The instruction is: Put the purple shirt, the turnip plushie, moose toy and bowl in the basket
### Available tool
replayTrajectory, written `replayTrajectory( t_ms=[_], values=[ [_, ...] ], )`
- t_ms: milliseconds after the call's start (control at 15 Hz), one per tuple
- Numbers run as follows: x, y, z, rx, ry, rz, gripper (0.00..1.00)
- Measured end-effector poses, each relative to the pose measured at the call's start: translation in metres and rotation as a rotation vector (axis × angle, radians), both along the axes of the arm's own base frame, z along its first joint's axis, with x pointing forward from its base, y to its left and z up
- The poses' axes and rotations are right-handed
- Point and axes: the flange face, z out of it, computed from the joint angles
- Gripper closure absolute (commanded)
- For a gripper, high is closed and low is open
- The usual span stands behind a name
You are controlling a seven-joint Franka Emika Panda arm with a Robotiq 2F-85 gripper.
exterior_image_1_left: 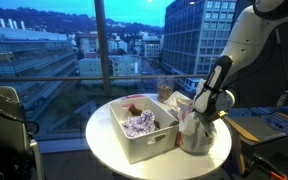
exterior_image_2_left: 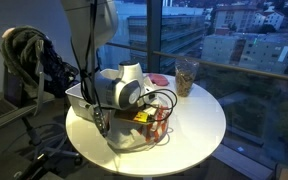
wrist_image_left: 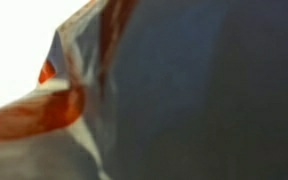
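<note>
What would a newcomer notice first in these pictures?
A round white table stands before tall windows over a dusk city, with a white basket on it holding a purple shirt. Beside the basket the robot arm bends down, its gripper low over a pale bundle. The wrist view is just a red-and-grey blur.
</note>
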Motion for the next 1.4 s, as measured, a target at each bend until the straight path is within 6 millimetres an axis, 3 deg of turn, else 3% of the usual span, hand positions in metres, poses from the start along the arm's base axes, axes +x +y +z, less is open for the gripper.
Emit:
replayTrajectory(
  t_ms=[200, 400, 667, 867, 1133, 1400],
  values=[
    [0.007, 0.013, 0.03, -0.025, 0.051, 0.014, 1.0],
    [0.016, 0.022, 0.077, -0.102, 0.061, 0.027, 0.99],
    [0.031, 0.031, 0.142, -0.251, -0.08, 0.046, 0.99],
    [0.036, 0.036, 0.179, -0.332, -0.168, 0.033, 0.99],
    [0.024, 0.053, 0.21, -0.482, -0.087, -0.011, 0.99],
    [0.006, 0.07, 0.22, -0.683, 0.034, -0.1, 0.99]
  ],
)
